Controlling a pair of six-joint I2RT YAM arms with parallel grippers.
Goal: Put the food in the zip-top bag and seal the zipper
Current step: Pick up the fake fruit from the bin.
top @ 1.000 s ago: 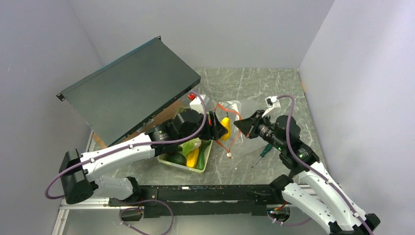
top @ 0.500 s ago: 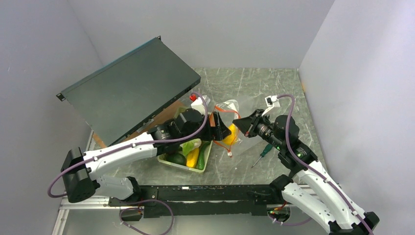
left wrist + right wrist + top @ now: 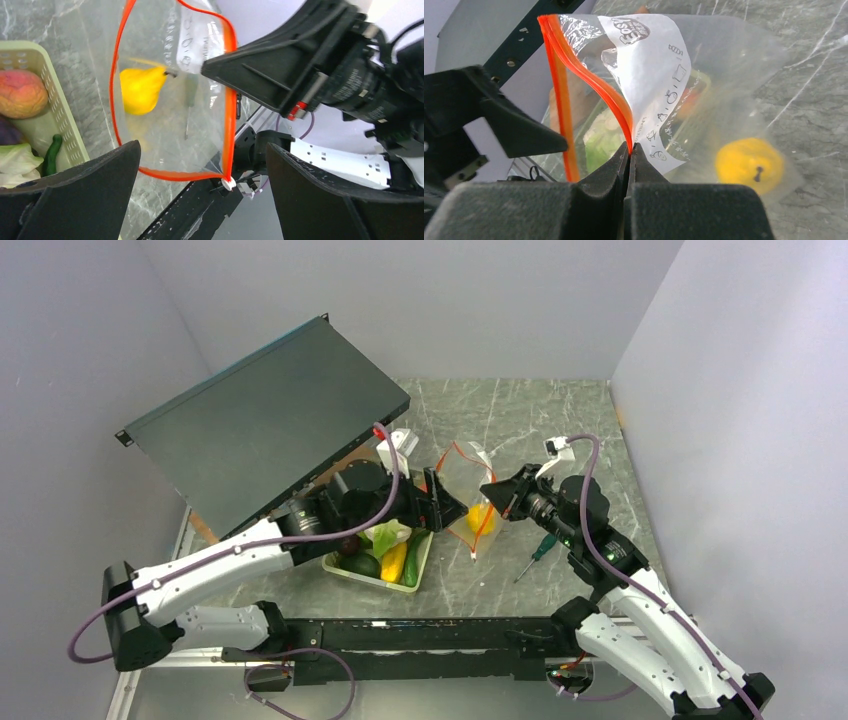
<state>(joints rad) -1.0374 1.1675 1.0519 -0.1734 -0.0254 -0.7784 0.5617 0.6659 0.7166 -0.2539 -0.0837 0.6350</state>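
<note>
**Pear bagged, mouth held open**

The right jaws are clamped tight on the zipper [image 3: 229, 100] of the zip-top bag [image 3: 466, 480], holding its mouth up above the table [image 3: 520, 410]. A yellow pear [image 3: 140, 89] lies inside. The left jaws gape wide and empty, facing the mouth.

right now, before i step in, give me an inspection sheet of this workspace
surface: grey marbled table, no spills seen
job's things: zip-top bag held up, zipper unsealed, mouth open; one yellow piece inside; other food in the pale green tray
clutter: green-handled screwdriver beside the bag; dark metal panel leaning at the left
claws: right claw shut on the bag's rim at the zipper; left claw open, empty, facing the mouth
cables: purple cables looped along both arms, apart from the bag
surroundings: plain pale walls on three sides; nothing else seen
</note>
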